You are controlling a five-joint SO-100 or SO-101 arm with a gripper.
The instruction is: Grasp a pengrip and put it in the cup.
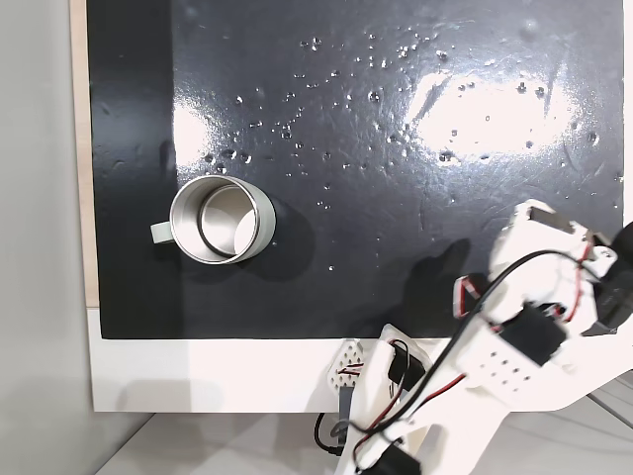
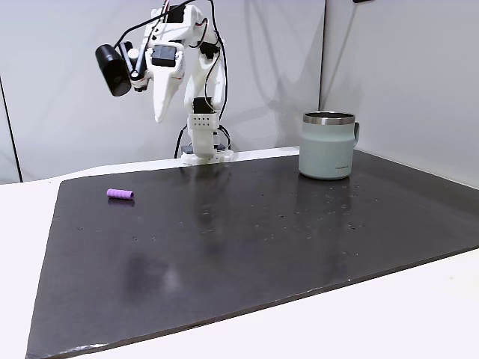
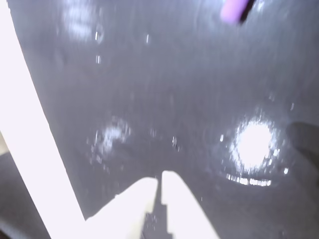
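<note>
The pengrip (image 2: 120,194), a tiny light-purple ribbed cylinder, lies on its side on the black mat near the left edge in a fixed view. In the wrist view it is a blurred purple spot (image 3: 233,10) at the top edge, far ahead of the fingers. The cup (image 2: 328,147), a pale grey-green steel mug, stands upright at the back right of the mat; from above, the cup (image 1: 220,220) looks empty. My gripper (image 2: 159,114) hangs high above the mat's back edge, pointing down. Its white fingertips (image 3: 159,180) are pressed almost together with nothing between them.
The black mat (image 2: 247,239) lies on a white table, dotted with small shiny specks and light glare. The arm's white base (image 2: 206,142) stands at the back edge. White walls close in behind and to the right of the cup.
</note>
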